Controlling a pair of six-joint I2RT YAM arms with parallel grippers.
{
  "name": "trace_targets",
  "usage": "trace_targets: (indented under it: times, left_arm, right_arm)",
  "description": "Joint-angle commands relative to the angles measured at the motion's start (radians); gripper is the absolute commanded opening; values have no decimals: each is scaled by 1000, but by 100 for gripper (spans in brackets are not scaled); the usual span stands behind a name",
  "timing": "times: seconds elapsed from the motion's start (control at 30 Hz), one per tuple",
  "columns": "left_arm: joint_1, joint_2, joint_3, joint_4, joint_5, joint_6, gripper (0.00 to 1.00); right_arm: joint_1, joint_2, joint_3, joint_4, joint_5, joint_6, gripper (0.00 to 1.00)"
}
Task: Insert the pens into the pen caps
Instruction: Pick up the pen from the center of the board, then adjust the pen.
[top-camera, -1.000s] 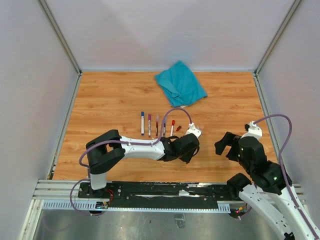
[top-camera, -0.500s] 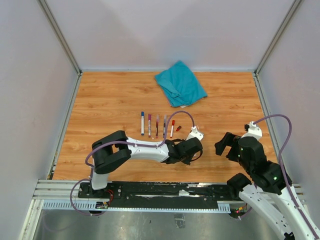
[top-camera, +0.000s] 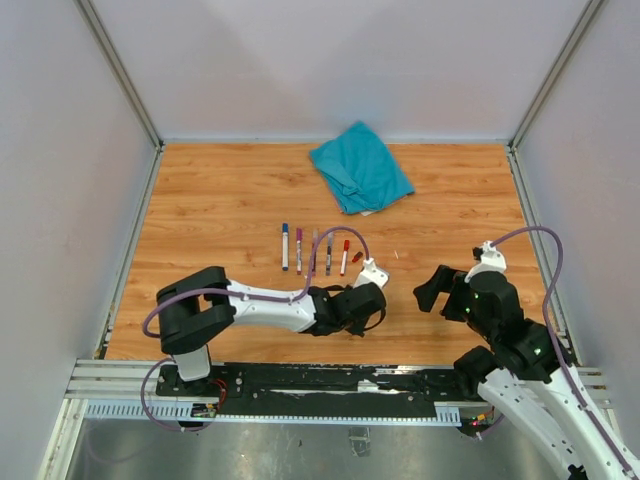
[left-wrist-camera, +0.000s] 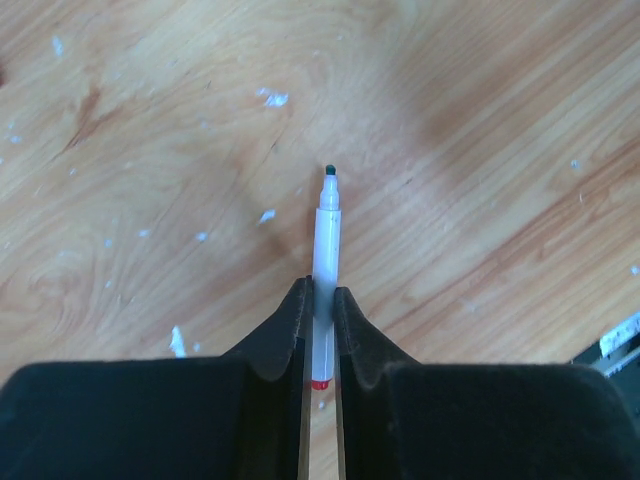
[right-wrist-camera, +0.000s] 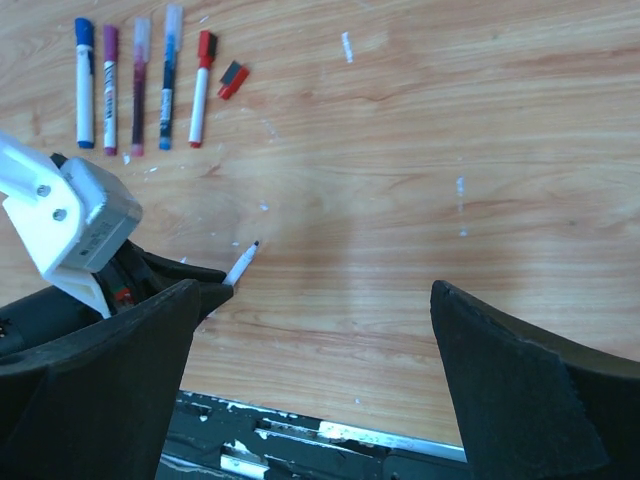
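Caps first: in the row of five pens (right-wrist-camera: 138, 85) out on the table (top-camera: 220, 200), the blue, purple and red ones wore coloured caps at their far ends, and the other two were too blurry for me to call. One red cap (right-wrist-camera: 232, 80) lay loose just beside the red pen, no pen in it.

The left gripper (left-wrist-camera: 319, 300) was pinched tight on a sixth pen (left-wrist-camera: 325, 235), white barrel, dark bare tip poking out ahead of the fingers, red band at the back end between them. That pen sat low over the wood near the front edge, well apart from the row. Couldn't tell if it touched the boards.

A second before, those jaws were partly open and the left arm sat closer to the row; it had since pulled back toward the bases and clamped shut. The right arm had shifted a bit to the left.

The right gripper (right-wrist-camera: 315, 295) hung wide apart, holding nothing, facing the pen tip. A teal cloth (top-camera: 361, 167) lay crumpled at the far side, and white scraps (left-wrist-camera: 270, 98) dotted the wood
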Motion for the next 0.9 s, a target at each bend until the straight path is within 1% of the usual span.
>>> trace_targets:
  times: [0.0, 0.23, 0.4, 0.47, 0.6, 0.77, 0.83, 0.87]
  left_arm:
    - [-11, -137, -87, 118, -2, -23, 7]
    - [-11, -304, -194, 203, -34, -71, 2]
    - [-11, -401, -250, 252, -32, -110, 0]
    - [-10, -429, -271, 274, -29, -122, 1]
    - [-11, -459, -283, 284, -32, -126, 1]
    - [-10, -465, -282, 276, -37, -118, 1]
    - [-10, -466, -283, 278, -36, -118, 0]
    - [-11, -466, -284, 278, -37, -118, 0]
  right_arm:
    - [-20, 13, -51, 149, -152, -14, 97]
    - [-20, 90, -113, 320, -296, 36, 96]
    - [-14, 174, -176, 510, -443, 143, 93]
    - [4, 203, -201, 594, -472, 195, 92]
    - [77, 221, -247, 727, -436, 272, 89]
    - [154, 255, -259, 787, -388, 300, 83]
    - [174, 275, -268, 796, -380, 320, 78]
    - [180, 281, -271, 797, -374, 331, 73]
